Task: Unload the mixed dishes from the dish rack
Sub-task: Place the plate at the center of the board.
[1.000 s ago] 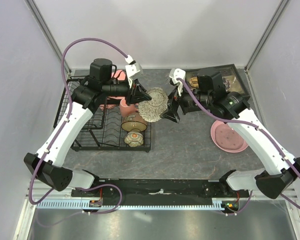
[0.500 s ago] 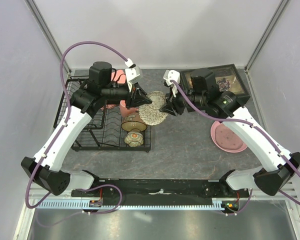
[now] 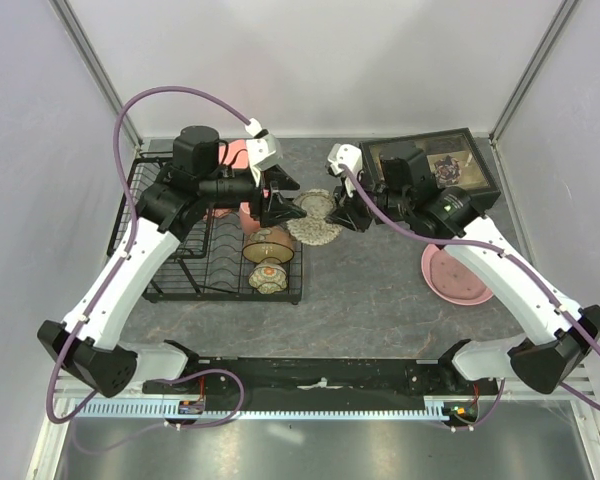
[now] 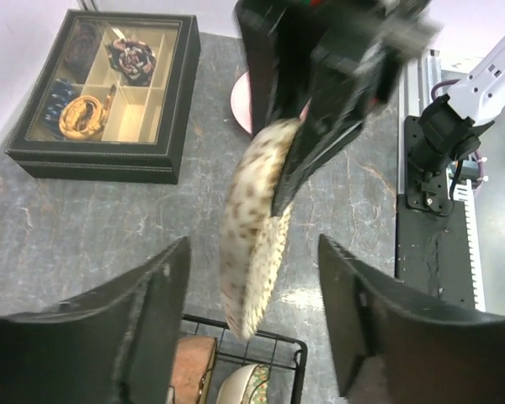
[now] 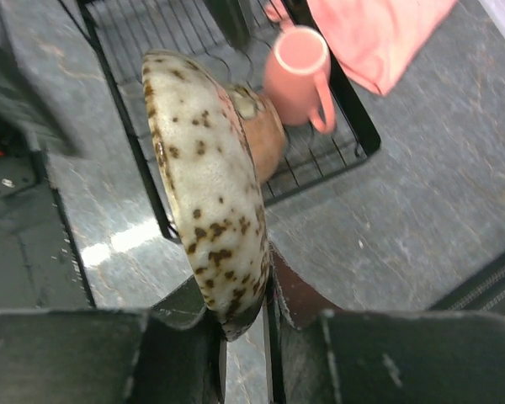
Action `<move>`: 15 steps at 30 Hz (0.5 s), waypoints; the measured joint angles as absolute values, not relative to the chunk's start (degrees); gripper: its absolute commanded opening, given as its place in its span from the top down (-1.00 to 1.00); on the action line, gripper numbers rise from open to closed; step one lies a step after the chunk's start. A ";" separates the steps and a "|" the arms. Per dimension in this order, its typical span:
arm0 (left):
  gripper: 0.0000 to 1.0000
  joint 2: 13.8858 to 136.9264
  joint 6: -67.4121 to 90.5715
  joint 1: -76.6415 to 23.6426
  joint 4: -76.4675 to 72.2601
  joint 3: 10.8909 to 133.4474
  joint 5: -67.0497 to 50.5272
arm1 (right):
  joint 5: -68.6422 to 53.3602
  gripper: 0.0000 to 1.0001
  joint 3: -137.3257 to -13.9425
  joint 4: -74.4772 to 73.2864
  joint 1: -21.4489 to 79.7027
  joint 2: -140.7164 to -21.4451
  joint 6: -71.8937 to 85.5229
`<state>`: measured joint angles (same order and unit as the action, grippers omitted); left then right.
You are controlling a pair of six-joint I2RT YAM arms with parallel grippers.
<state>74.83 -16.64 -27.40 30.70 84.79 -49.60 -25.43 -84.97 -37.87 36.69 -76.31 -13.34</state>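
Observation:
The grey speckled bowl [image 3: 316, 220] hangs on edge above the table, just right of the dish rack [image 3: 170, 275]. My right gripper [image 3: 340, 214] is shut on its rim; the right wrist view shows the bowl [image 5: 206, 177] pinched between the jaws of the gripper [image 5: 244, 313]. My left gripper [image 3: 291, 207] is open, its fingers [image 4: 156, 295] standing apart on either side of the bowl [image 4: 252, 223] without touching it. The small brown bowl [image 3: 269, 245] and the pink mug [image 5: 299, 74] sit in the rack. The pink plate [image 3: 458, 272] lies on the table at the right.
A black compartmented tray of trinkets [image 3: 442, 166] stands at the back right. A pink folded cloth [image 5: 379, 29] lies behind the rack. The rack's tall basket section [image 3: 145, 205] rises under the left arm.
My left gripper has opened and let go of the speckled bowl. My right gripper has moved in from the right and shut on the bowl's rim. The bowl has shifted slightly to the right.

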 measured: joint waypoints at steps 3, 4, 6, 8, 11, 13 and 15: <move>-0.65 73.58 -16.32 -27.40 30.13 84.75 -49.54 | -22.72 1.00 -83.20 -38.17 36.80 -76.12 -13.85; -0.66 73.08 -16.34 -27.40 29.89 84.75 -49.50 | -21.85 1.00 -82.54 -38.22 36.77 -76.01 -13.98; -0.68 72.27 -16.34 -27.40 29.85 84.75 -49.39 | -20.36 1.00 -81.25 -38.22 36.38 -75.48 -14.17; -0.69 71.37 -16.40 -27.40 29.85 84.75 -48.97 | -19.40 1.00 -79.70 -38.24 35.44 -74.37 -14.17; -0.71 70.22 -16.82 -27.40 29.87 84.55 -48.14 | -18.98 1.00 -77.67 -38.26 32.23 -72.12 -13.93; -0.72 69.63 -17.26 -27.40 29.89 83.94 -47.88 | -18.90 1.00 -76.05 -37.89 28.51 -70.28 -13.67; -0.75 69.32 -18.00 -27.40 30.20 83.00 -47.57 | -19.49 1.00 -74.19 -37.74 23.86 -68.64 -13.47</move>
